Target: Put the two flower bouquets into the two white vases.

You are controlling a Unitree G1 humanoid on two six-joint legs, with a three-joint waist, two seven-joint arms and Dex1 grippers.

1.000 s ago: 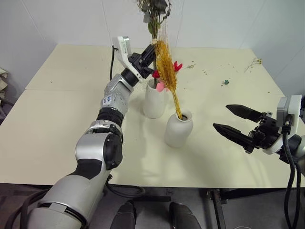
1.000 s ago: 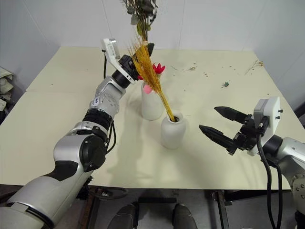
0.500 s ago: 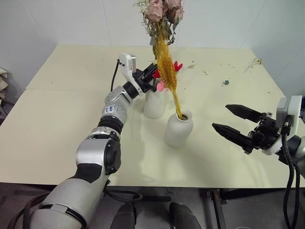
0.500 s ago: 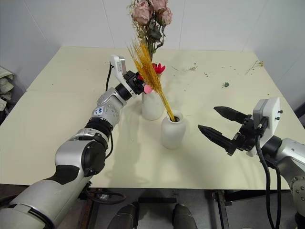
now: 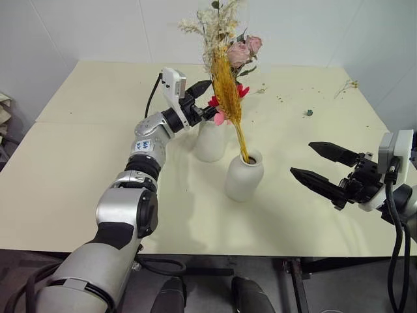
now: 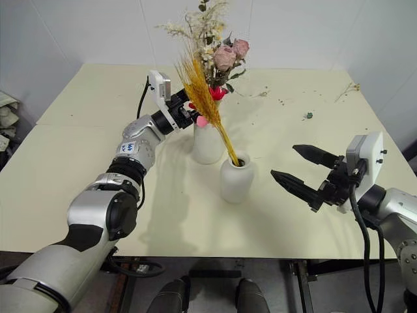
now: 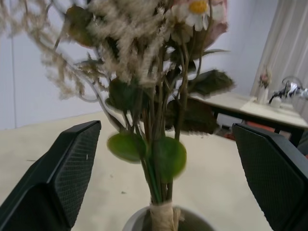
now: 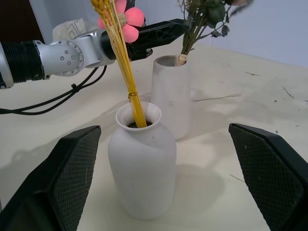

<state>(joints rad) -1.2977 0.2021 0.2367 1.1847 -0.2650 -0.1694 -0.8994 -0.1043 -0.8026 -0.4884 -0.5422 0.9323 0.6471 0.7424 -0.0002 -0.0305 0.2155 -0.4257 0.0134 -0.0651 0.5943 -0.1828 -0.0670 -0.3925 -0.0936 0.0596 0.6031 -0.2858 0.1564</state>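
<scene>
Release step: left end effector point(image 5: 203, 99) spread open, rose bunch point(image 5: 225, 39) standing between its fingers in tall vase point(image 5: 210, 140); wheat bunch point(image 5: 228, 91) in squat vase point(image 5: 244, 175) beyond; next, withdraw clear.

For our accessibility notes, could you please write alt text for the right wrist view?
A squat white vase holds yellow wheat stalks, with a taller white vase of dried flowers behind it. The open right end effector frames them.
</scene>
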